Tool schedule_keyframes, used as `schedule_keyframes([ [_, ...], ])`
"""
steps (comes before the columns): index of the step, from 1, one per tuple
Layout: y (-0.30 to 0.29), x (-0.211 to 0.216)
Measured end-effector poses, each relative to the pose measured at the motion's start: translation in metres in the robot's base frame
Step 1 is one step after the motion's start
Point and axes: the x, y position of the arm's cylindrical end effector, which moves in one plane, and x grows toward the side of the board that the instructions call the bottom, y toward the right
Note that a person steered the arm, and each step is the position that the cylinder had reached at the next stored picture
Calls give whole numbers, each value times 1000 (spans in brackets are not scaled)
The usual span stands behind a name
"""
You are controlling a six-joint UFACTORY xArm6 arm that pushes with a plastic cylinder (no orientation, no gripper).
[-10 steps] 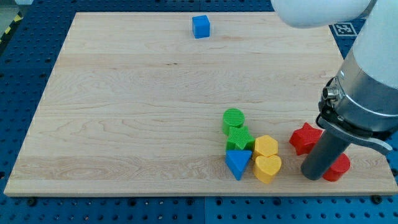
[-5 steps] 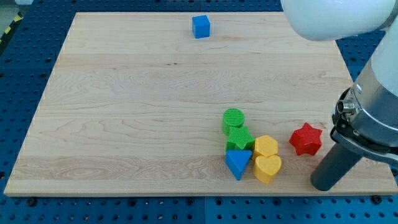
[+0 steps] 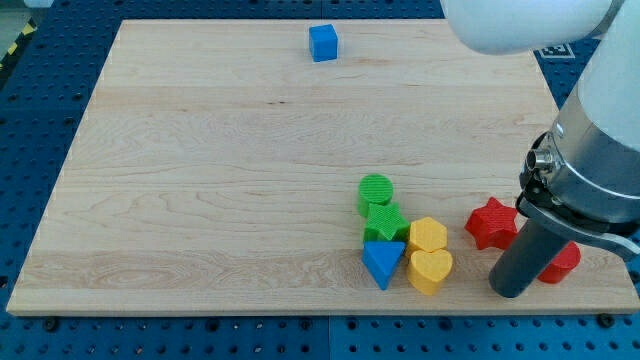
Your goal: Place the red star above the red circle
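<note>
The wooden table (image 3: 200, 200) fills most of the view, with a blue perforated surface (image 3: 30, 120) showing around its edges. Near the view's top, a little left of centre, a blue cube (image 3: 323, 43) sits alone, well apart from everything else.

Lower down, right of centre, a tight cluster of blocks lies together. A green circle (image 3: 375, 192) is at its top, with a green star-like block (image 3: 385, 222) touching it just below. Under that sits a blue triangle (image 3: 382, 263), pointing toward the view's bottom. Just to the right of the green star is a yellow hexagon-like block (image 3: 428, 236), and below it a yellow heart (image 3: 431, 270), beside the triangle.

Further right, apart from the cluster, the red star (image 3: 491, 223) rests on the table near the view's bottom right. Its right side meets the dark rod, which slants down in front of it. My tip (image 3: 507, 292) touches the table below and slightly right of the red star, just beside it. The red circle (image 3: 560, 262) peeks out on the rod's right side, partly hidden behind it, lower than the star and to its right.

The arm carries no jaws, only the rod; its grey and white body (image 3: 600, 150) fills the view's right edge.
</note>
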Motion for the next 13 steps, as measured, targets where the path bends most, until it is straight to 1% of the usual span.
schedule_keyframes([
  [2,-2,-24],
  [3,-3,-24],
  [5,-17,-41],
  [7,-29,-68],
  [10,-18,-76],
  [12,-18,-108],
  [13,-4,-108],
])
